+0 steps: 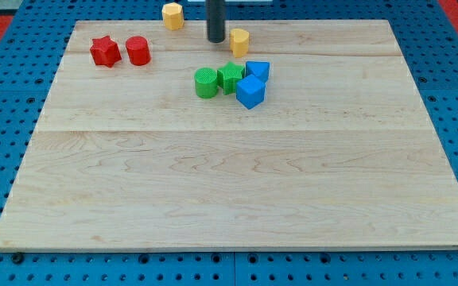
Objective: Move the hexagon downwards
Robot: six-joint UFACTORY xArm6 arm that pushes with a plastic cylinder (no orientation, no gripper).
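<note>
My tip (215, 40) rests on the board near the view's top, just left of a yellow block (239, 40) with a small gap between them. This block looks many-sided; its exact shape is hard to tell. A second yellow block (172, 15), which looks like a hexagon, stands at the board's top edge, up and left of the tip. The rod rises out of the view's top.
A red star (105, 52) and a red round block (137, 50) stand at top left. Below the tip is a cluster: green cylinder (206, 83), green star (230, 77), two blue blocks (258, 71) (250, 92). The wooden board (237, 191) lies on blue pegboard.
</note>
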